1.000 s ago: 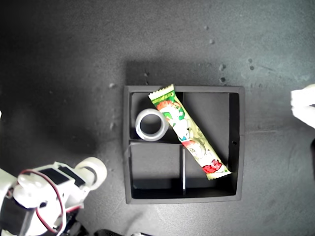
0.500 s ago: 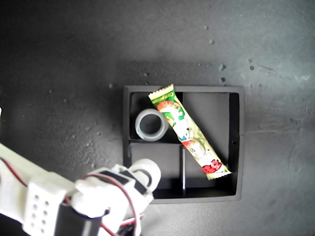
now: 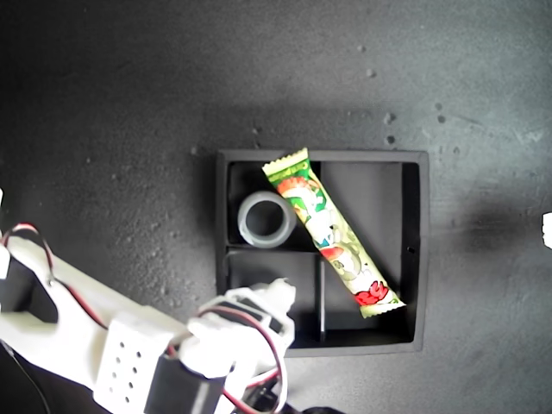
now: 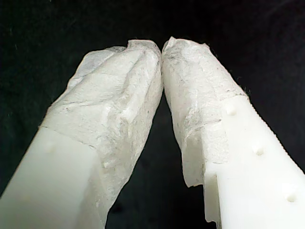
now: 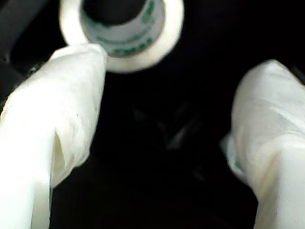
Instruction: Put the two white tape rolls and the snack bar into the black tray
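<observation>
Across the black tray, snack bar beside white tape roll.

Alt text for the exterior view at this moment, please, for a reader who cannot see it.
A black tray on a dark surface holds a white tape roll in one small compartment and a snack bar lying diagonally across the dividers. A white robot arm reaches over the tray's corner at the exterior view's lower left.
</observation>
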Motion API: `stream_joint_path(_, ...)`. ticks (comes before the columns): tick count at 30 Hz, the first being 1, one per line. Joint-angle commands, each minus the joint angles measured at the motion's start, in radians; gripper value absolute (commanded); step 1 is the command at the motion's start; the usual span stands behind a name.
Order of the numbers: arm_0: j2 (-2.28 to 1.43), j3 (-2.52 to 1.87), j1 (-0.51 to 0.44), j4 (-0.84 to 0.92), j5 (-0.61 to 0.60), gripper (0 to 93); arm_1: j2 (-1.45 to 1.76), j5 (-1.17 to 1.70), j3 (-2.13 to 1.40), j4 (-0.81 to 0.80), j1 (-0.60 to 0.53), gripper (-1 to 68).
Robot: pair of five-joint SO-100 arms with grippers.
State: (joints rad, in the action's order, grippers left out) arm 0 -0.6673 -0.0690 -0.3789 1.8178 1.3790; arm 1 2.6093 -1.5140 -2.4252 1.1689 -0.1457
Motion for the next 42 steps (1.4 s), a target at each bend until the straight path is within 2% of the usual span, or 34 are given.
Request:
stream_joint_path(1, -0.043, 0.006, -0.02, 0.018, 0.011, 23.4, 0.026, -0.008, -0.015, -0.025, -0.011, -0.5)
stream_joint_path(4, -0.166, -0.135, -0.014, 0.018, 0.02, 17.8, 0.084, -0.029, -0.117, -0.077, -0.028, -0.5)
stream_joint_path(8, -0.402, -0.4, 0.025, 0.018, 0.035, 0.6, 0.229, -0.055, -0.324, -0.19, -0.064, -0.5)
stream_joint_path(16, -0.787, -0.945, 0.164, -0.041, -0.063, 0.1, 0.413, -0.005, -0.603, -0.281, -0.014, -0.5)
stream_joint_path(19, -0.939, -1.201, 0.219, -0.15, -0.104, 0.1, 0.54, 0.049, -0.698, -0.27, 0.023, -0.5)
stream_joint_path(23, -1.2, -1.605, 0.278, -0.354, -0.129, 0.0, 0.557, 0.117, -0.698, -0.23, 0.049, -0.5)
stream_joint_path(31, -1.588, -2.266, 0.31, -0.693, -0.104, 0.0, 0.555, 0.075, -0.698, -0.114, 0.14, -0.5)
stream_joint_path(42, -1.77, -2.569, 0.35, -0.854, -0.143, 0.0, 0.545, 0.011, -0.698, 0.021, 0.163, -0.1)
